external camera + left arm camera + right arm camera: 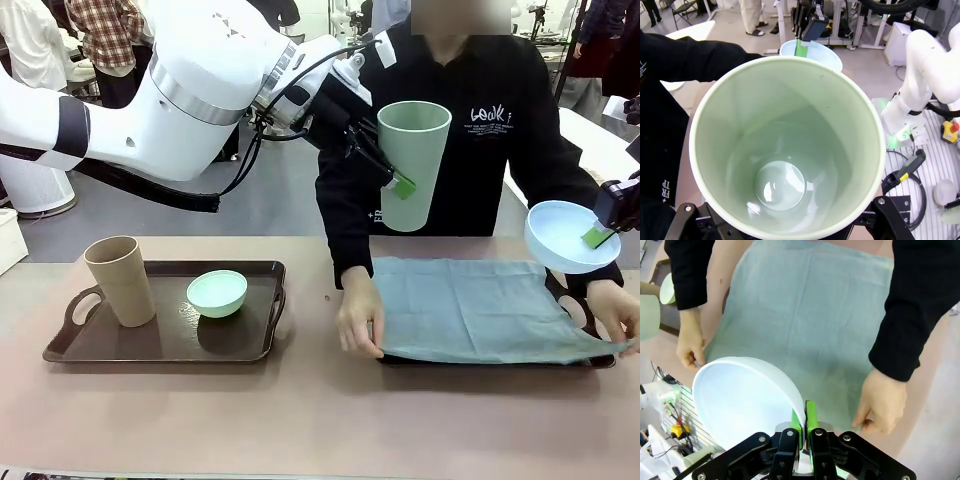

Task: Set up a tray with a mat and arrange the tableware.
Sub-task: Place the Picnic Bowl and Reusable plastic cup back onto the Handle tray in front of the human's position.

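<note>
left pincer (401,185) grips pale green tumbler (414,150), right pincer (804,421) pinches light blue bowl (740,400); person's top (480,170) reads "look".

the left arm (120,110) is glossy white, with silver ring (185,98), black cables (150,187) and green-padded black pincer (405,186).

Front view: fixed, robot's side, faces across surface (320,420) toward person (450,150) opposite; mid-range, slightly downward.
Left wrist view: very near, looks straight into mouth of pale green tumbler (785,150); light blue bowl (827,54) beyond rim.
Right wrist view: looks down on mat (810,305), bowl rim close at bottom edge.
Shared: bowl in all three; mat in front and right wrist.
</note>
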